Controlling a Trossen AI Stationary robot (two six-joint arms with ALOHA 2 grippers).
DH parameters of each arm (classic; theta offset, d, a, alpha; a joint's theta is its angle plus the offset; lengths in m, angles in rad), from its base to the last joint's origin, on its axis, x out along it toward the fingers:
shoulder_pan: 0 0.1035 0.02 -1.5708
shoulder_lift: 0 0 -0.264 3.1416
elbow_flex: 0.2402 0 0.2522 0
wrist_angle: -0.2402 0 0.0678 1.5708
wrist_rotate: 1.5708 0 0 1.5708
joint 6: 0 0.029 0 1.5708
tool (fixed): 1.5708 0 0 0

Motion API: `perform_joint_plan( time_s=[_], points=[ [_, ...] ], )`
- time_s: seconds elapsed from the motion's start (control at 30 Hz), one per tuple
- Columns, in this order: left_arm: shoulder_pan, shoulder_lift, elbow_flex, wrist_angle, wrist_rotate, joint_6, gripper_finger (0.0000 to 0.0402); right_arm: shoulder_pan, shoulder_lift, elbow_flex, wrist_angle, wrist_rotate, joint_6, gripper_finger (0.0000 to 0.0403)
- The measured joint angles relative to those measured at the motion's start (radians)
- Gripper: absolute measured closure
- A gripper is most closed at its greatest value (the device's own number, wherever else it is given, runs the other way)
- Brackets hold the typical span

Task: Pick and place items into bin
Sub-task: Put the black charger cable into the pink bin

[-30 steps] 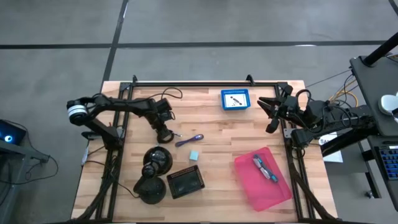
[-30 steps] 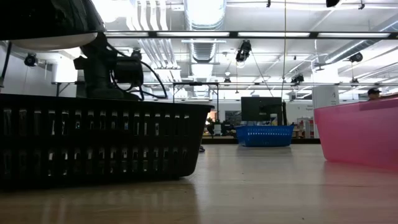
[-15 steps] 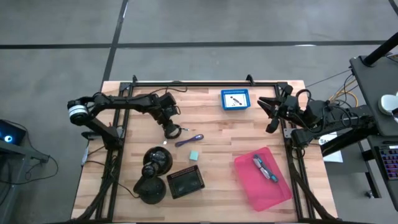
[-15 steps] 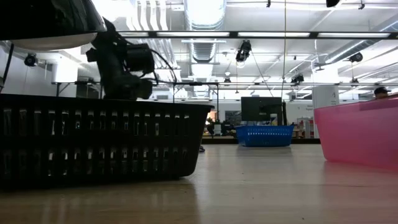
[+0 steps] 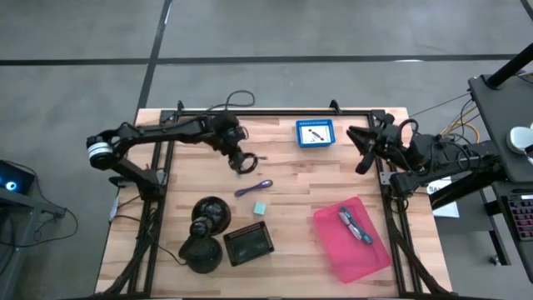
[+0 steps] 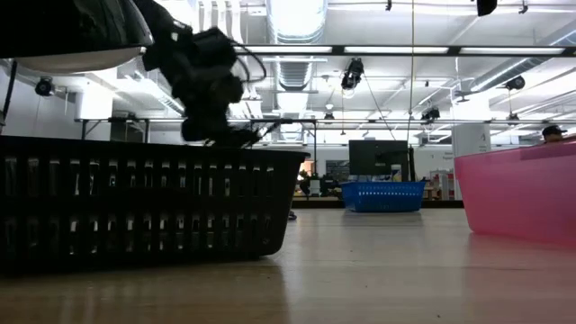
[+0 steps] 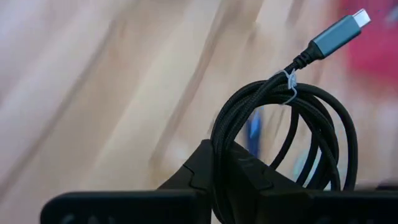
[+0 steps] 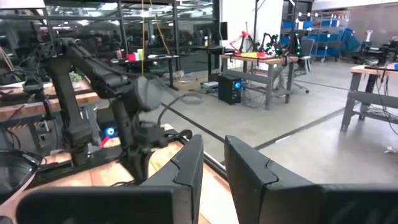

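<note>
Robotics lab in a large open industrial hall.

A pale butcher-block wooden table point(image 5: 283, 208) with a black metal frame stands on a bare grey concrete floor point(image 5: 275, 33). Overhead run silver ventilation ducts point(image 6: 297, 36) and strip lights. Farther off stand metal-legged workbenches point(image 8: 264, 65) with equipment, a dark computer monitor point(image 6: 378, 157), and blue shelving point(image 8: 326, 31).

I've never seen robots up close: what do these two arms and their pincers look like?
Both are dark, slim, jointed arms. The left arm has a pale ring far from its pincer, and thin black cables loop along both. Each ends in a pincer of two flat, angular black fingers.
</note>
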Motion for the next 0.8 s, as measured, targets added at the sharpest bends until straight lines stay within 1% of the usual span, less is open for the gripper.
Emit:
perform_joint_plan(
  time_s=[0.2,0.33,0.4,0.63,0.8],
  points=[
    [0.0,-0.032,-0.003,0.308,0.025,-0.134,0.0391,0.0,0.007,0.0,-0.012,-0.009,0.04,0.0346],
    [-0.002,-0.033,-0.004,0.497,0.033,-0.191,0.0391,0.0,0.017,0.001,-0.051,-0.084,0.055,0.0346],
    [-0.005,-0.033,-0.004,0.572,0.033,-0.191,0.0391,0.0,0.027,0.0,-0.061,-0.092,0.077,0.0346],
    [-0.006,-0.034,-0.005,0.677,0.032,-0.218,0.0391,-0.012,0.063,0.0,-0.06,-0.089,0.109,0.0342],
    [-0.007,-0.034,-0.005,0.681,0.03,-0.218,0.0391,-0.033,0.073,0.0,-0.06,-0.096,0.164,0.0302]
  ],
)
